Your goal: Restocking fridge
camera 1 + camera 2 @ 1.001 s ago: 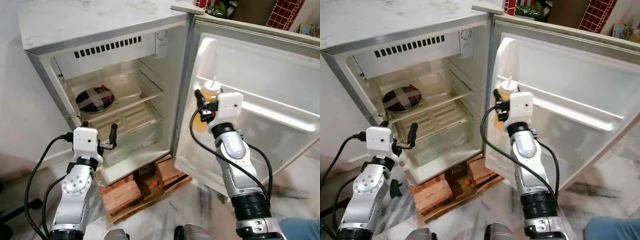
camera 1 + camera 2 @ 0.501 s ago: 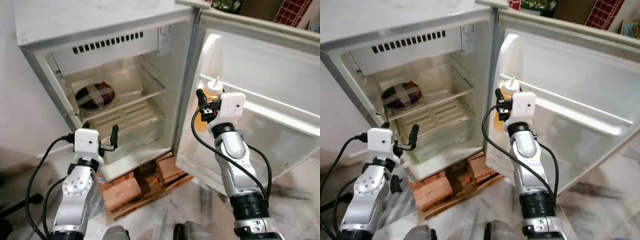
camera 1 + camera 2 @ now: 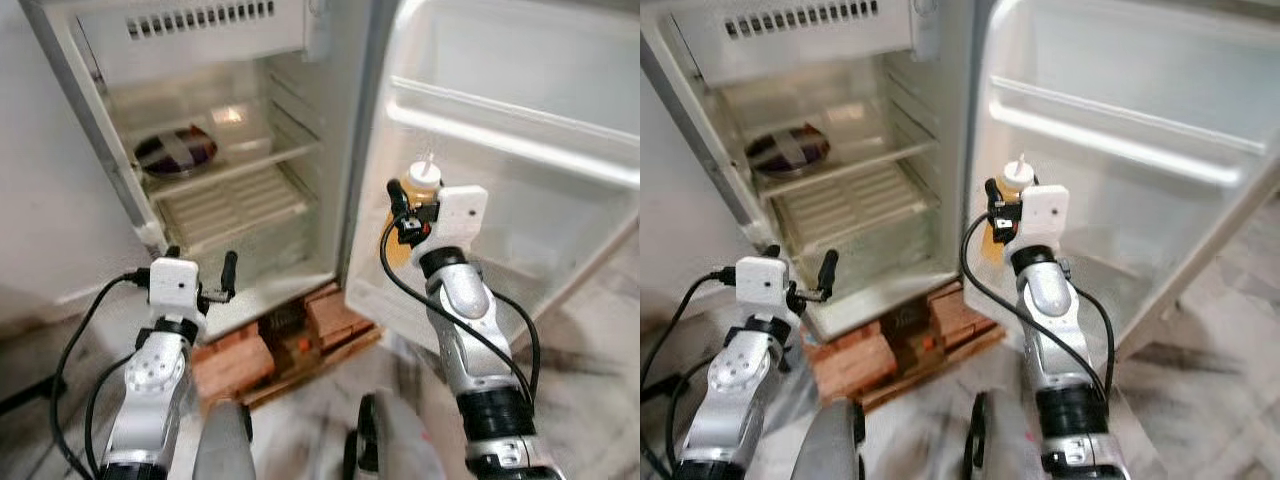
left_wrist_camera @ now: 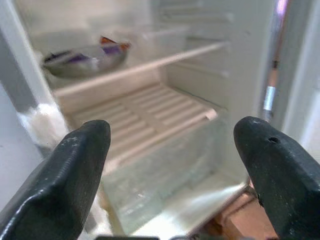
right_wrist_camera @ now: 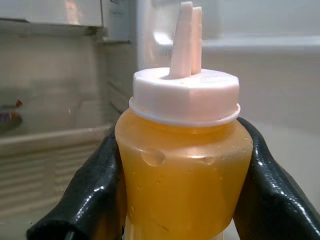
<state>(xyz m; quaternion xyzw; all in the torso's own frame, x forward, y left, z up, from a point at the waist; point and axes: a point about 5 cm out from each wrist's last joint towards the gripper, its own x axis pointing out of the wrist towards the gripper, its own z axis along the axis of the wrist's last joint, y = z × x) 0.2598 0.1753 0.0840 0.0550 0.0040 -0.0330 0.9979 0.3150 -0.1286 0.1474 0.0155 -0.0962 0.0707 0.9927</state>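
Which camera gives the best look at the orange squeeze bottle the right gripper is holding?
The right wrist view: the bottle sits close up, white cap and nozzle sharp, black fingers on both sides. Both eye views show it small, partly behind the right gripper, before the fridge door.

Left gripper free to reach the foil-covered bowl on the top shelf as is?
Probably yes: the left gripper is open and holds nothing, the fridge door stands wide, and nothing sits in front of the bowl.

Your right gripper (image 3: 402, 212) is raised, clamping the bottle (image 3: 418, 195); left gripper (image 3: 200, 275) is lower, its 2 fingers spread, empty.
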